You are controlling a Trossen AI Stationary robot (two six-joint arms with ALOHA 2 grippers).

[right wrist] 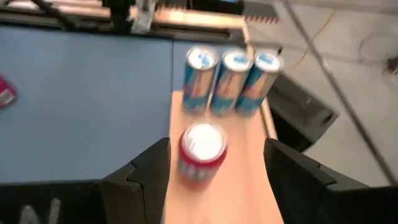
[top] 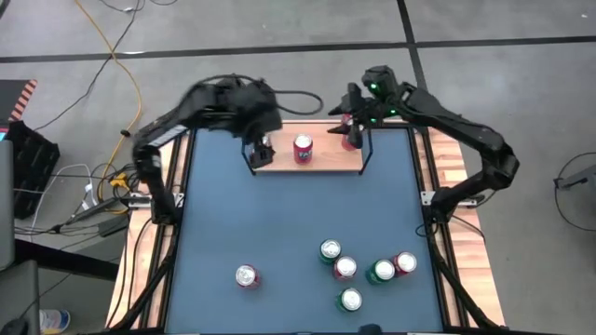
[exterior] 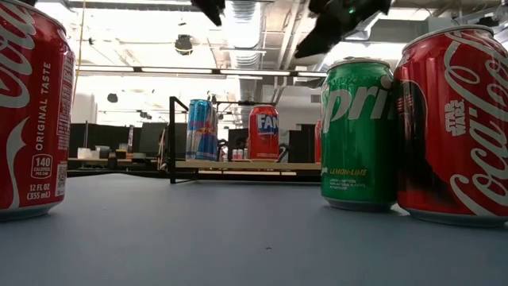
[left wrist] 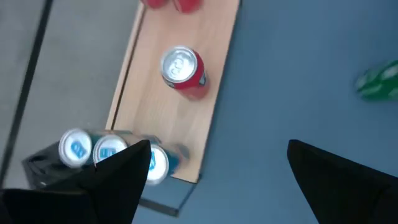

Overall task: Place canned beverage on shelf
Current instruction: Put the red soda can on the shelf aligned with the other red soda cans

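1. At the far edge of the blue table top with its wooden rim (top: 279,214) lies the small light-wood shelf with thin black wire ends (top: 321,160); a red Fanta can (top: 304,149) stands upright near its middle, with bare board on both sides of it.
2. At the shelf's left end stand three slim blue-and-silver cans; a red can (top: 348,136) sits at the right end, partly hidden by the right arm.
3. A wide stretch of open blue surface separates the shelf from the near cans: a lone red can (top: 246,276) and a loose cluster of red and green cans (top: 358,270).
4. Beyond the table are grey floor, loose cables and an open room with ceiling lights.
5. The left gripper (left wrist: 211,180) hovers over the shelf's left end, fingers spread wide, holding nothing.
6. The right gripper (right wrist: 217,174) hangs over the right end, fingers apart on either side of the Fanta can in its own view; no grip shows.
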